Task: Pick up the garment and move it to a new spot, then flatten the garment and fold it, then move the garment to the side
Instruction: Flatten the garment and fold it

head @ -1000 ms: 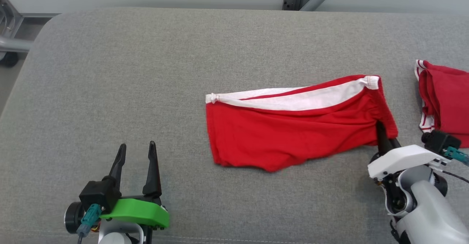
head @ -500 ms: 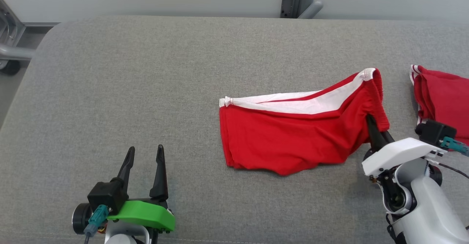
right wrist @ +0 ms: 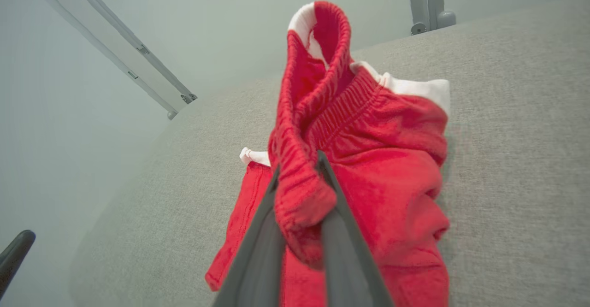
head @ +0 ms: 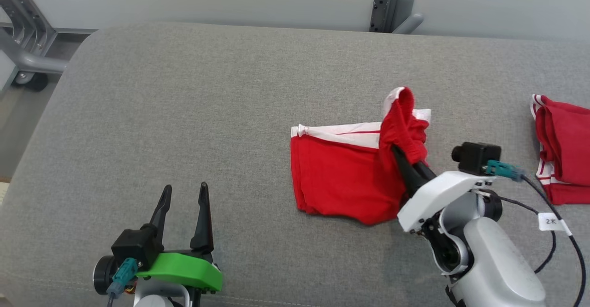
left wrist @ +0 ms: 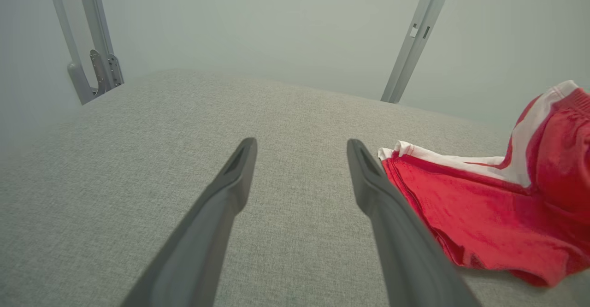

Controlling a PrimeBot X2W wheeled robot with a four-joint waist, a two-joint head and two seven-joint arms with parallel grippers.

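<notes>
Pinching red, white-trimmed fabric shorts (head: 341, 178) by the waistband in the right gripper (head: 395, 151) over a grey cushion (head: 184, 113), with the left gripper (head: 185, 187) spread, empty.

The grey fabric-covered desk (head: 184, 113) carries red shorts (head: 336, 173) with a white stripe right of its middle, their right end raised off the surface. A folded red garment (head: 564, 155) with white trim lies apart at the right edge.

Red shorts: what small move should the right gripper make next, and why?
Probably carry the held end across to the left edge and lay it down. The right gripper is shut on the red shorts, whose right end is lifted above the flat half, so the fold looks unfinished.
</notes>
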